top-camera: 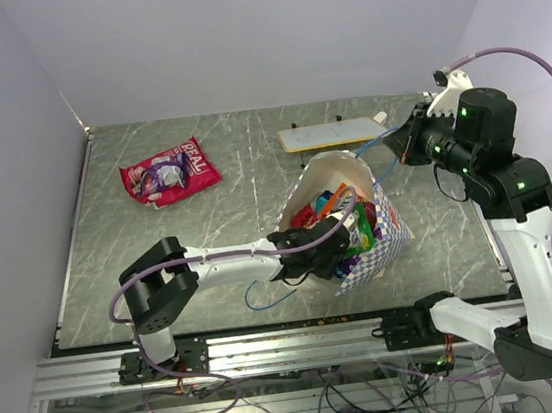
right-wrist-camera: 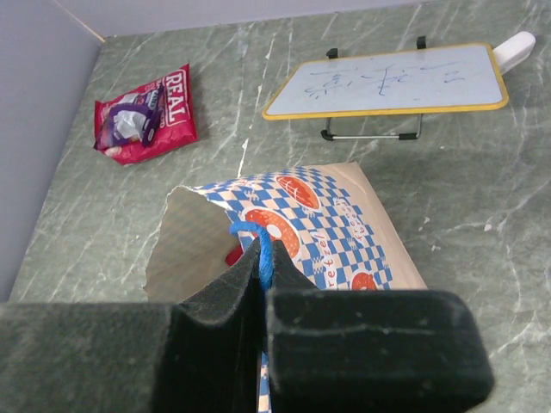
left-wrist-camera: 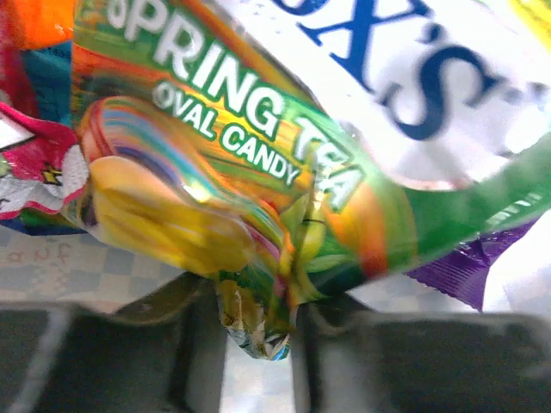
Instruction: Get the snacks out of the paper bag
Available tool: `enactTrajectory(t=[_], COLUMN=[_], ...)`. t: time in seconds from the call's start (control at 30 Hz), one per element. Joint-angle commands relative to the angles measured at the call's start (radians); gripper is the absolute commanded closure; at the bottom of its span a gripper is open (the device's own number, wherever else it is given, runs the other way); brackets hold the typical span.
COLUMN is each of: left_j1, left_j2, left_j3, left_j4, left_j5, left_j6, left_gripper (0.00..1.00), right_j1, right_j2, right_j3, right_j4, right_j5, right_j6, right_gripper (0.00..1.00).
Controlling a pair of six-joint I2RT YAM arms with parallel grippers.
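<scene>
As we read it, the step in hand was the lift-out. The left gripper was clenched on the crimped lower edge of a green-yellow glossy foil packet, inside the mouth of the blue-and-white checkered paper bag. Label: "SPRING TEA OVAL CANDY"; above it, blue letters ending "X'S". The right gripper was pinched shut on the bag's thin blue cord handle. Next move, we judged: draw the packet clear without dragging its neighbours. Farther off we noted a red foil packet marked "REAL", out on the grey-green marbled table. Beyond stood a flat cream board on black feet, its scribble unreadable.
</scene>
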Motion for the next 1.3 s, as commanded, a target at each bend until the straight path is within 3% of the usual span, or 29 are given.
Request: enactTrajectory(t=[0.0,0.1,0.2,0.6,0.97,1.1,1.27], left_j1=[0.005,0.007,0.008,0.017,0.036,0.036,0.051], left_j2=[-0.054,-0.097,-0.13,-0.278,-0.528,-0.641,-0.668], left_j3=[0.059,0.083,0.116,0.218,0.307,0.346,0.363], left_j4=[-0.046,-0.087,-0.131,-0.295,-0.463,-0.481,-0.53], left_j5=[-0.001,-0.037,-0.028,0.031,-0.061,-0.223,-0.714], left_j6=[0.035,0.049,0.063,0.062,0.053,0.083,0.102], left_gripper=[0.7,0.85,0.91,0.93,0.93,0.93,0.93], right_j1=[0.002,0.002,0.003,0.002,0.002,0.003,0.002], right_j2=[-0.048,-0.047,-0.045,-0.032,-0.015,-0.015,-0.002], right_j3=[-0.034,-0.032,-0.03,-0.036,-0.056,-0.075,-0.097], right_j4=[0.038,0.043,0.043,0.084,0.131,0.148,0.176], right_j5=[0.026,0.02,0.019,0.033,0.017,0.014,-0.014], right_j6=[0.025,0.029,0.016,-0.023,-0.04,-0.055,-0.065], right_gripper=[1.0,1.0,1.0,1.0,1.0,1.0,1.0])
